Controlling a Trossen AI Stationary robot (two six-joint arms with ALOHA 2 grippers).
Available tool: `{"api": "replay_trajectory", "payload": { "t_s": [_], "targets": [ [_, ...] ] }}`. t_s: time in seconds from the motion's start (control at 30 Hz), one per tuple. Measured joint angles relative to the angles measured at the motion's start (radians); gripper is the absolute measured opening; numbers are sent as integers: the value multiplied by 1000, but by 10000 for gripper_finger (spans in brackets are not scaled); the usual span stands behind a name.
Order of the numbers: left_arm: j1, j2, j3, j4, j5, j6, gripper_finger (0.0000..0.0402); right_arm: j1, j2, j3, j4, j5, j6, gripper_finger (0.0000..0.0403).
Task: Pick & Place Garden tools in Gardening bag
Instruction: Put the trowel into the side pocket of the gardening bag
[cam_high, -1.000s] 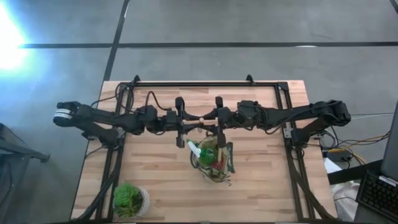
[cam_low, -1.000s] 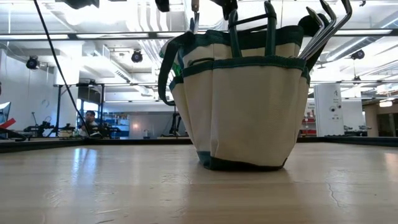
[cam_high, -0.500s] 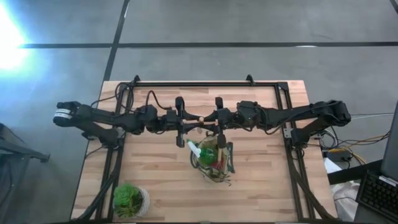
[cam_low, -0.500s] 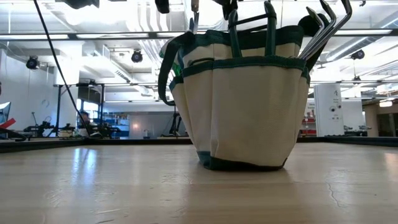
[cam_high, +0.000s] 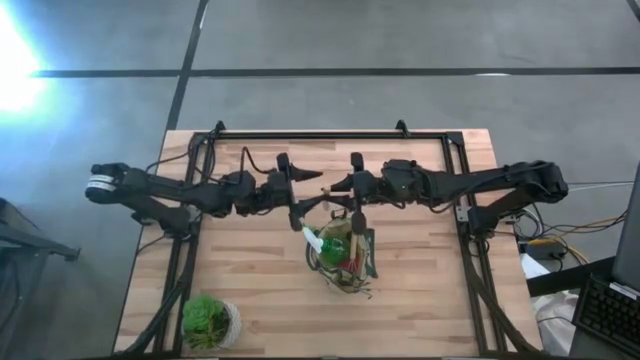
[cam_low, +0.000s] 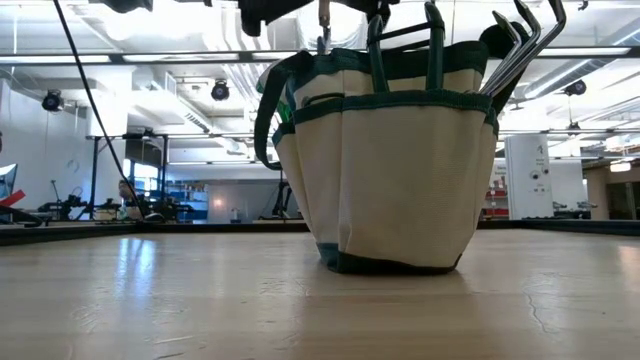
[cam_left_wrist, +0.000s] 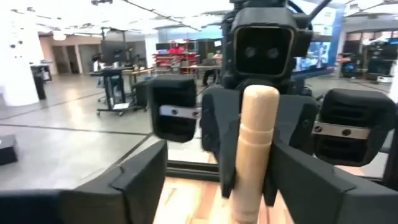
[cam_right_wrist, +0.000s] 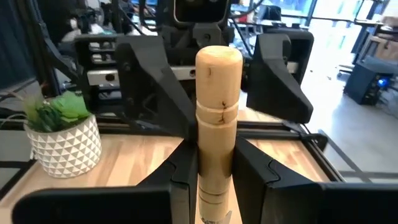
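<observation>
A wooden-handled garden tool (cam_right_wrist: 217, 118) stands upright in the air above the far rim of the gardening bag (cam_low: 390, 170). My right gripper (cam_right_wrist: 217, 174) is shut on its handle. My left gripper (cam_left_wrist: 239, 186) faces it from the table's left, open, with a finger on either side of the handle (cam_left_wrist: 256, 149) and a gap to each. In the high view the two grippers (cam_high: 310, 192) (cam_high: 338, 190) meet just beyond the bag (cam_high: 345, 258). A green spray bottle (cam_high: 318, 243) and rake forks (cam_low: 520, 45) stick out of the bag. My right gripper pinches the wooden handle (cam_right_wrist: 216, 163) between its two fingers, a little below the rounded top end. The fingers come level from the table's right and lie across the upright handle. The tool is lifted clear, with its metal shank (cam_low: 323, 30) hanging down just above the bag's rim.
A leafy green plant in a pale pot (cam_high: 208, 320) stands at the table's near left corner. The bag rests on its base near the table's middle (cam_low: 390, 262). Bare wooden tabletop (cam_high: 250, 270) lies around it.
My left gripper has opened and let go of the wooden handle, its fingers now spread on either side of it. The tool stays upright in my right gripper, and its metal shank shows a little lower over the bag's rim.
</observation>
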Motion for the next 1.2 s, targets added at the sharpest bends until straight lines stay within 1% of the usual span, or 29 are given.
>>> {"api": "replay_trajectory", "payload": {
  "t_s": [0.1, 0.17, 0.3, 0.5, 0.67, 0.8, 0.93, 1.2],
  "targets": [
    [0, -5, 0, -8, -3, -1, 300, 2, -27, 0, -63, 29, -5, 57],
    [-2, -11, 0, -16, -3, -2, 308, 2, -44, 0, -110, 38, -7, 57],
    [-4, -31, 0, -95, -3, -3, 310, 15, -87, -7, -181, 44, -7, 57],
    [-30, -82, 0, -229, 0, 24, 300, 80, -189, -64, -236, 54, -5, 57],
    [-66, -138, -1, -370, 4, 48, 287, 152, -304, -122, -297, 226, 25, 57],
    [-78, -172, -29, -423, 2, 49, 277, 204, -398, -167, -334, 314, 73, 57],
    [-77, -205, -89, -416, -18, 34, 265, 252, -486, -221, -332, 360, 124, 57],
    [-76, -279, -219, -267, -41, 28, 242, 345, -612, -334, -335, 433, 254, 57]
  ]
}}
